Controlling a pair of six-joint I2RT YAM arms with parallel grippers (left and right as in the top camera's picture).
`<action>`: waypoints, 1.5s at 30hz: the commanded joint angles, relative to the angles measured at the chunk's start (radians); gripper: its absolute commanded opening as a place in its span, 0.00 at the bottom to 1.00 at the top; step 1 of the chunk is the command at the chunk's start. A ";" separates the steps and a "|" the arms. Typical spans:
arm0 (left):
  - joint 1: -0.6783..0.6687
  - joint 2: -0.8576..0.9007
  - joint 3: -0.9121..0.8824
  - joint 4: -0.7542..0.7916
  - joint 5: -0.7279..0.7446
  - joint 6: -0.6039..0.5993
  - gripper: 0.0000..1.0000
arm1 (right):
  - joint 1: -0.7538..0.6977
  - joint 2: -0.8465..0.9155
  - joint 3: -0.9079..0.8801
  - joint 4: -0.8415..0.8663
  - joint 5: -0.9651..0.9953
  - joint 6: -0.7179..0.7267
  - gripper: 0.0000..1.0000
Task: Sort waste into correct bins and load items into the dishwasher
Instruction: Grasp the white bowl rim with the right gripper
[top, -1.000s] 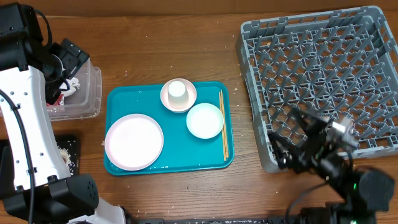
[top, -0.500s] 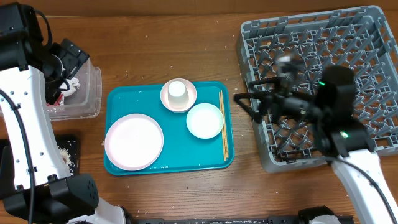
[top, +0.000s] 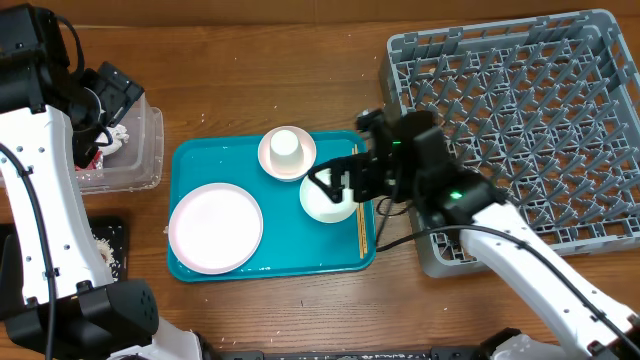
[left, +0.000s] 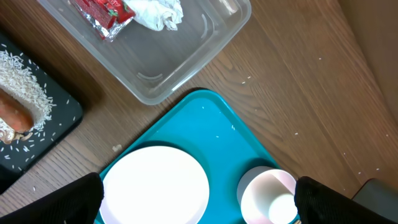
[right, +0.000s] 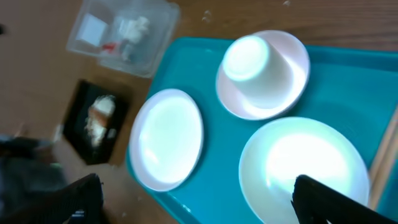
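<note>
White bowl (top: 325, 209) sits on the teal tray (top: 200, 160) beside the chopsticks (top: 362, 228), and the right gripper (top: 335, 185) hovers over it with fingers spread. Left gripper (left: 198, 186) hangs spread wide by the tub (left: 163, 93), which holds the wrapper (left: 102, 14) and napkin (left: 155, 11).

Just left of the teal tray (top: 270, 262), the clear tub (top: 140, 170) holds a crumpled white napkin (left: 158, 11) and a shiny red wrapper (left: 102, 14). By the teal tray's front left corner, the black tray (left: 62, 121) holds the orange carrot (left: 12, 113) and the rice (left: 28, 71). On the teal tray lie a big plate (top: 215, 228), a small plate (top: 266, 155) with a cup (top: 286, 145) on it, maybe upside down, a bowl (top: 318, 205), and chopsticks (top: 362, 235) along its right edge. The grey rack (top: 520, 100) sits to its right.
</note>
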 joint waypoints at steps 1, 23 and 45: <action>0.000 0.001 0.006 0.000 0.007 0.019 1.00 | 0.055 0.071 0.169 -0.086 0.237 0.008 1.00; 0.000 0.001 0.006 0.000 0.007 0.018 1.00 | 0.202 0.442 0.388 -0.344 0.317 0.052 0.80; 0.000 0.001 0.006 0.000 0.007 0.019 1.00 | 0.260 0.568 0.329 -0.341 0.435 0.034 0.63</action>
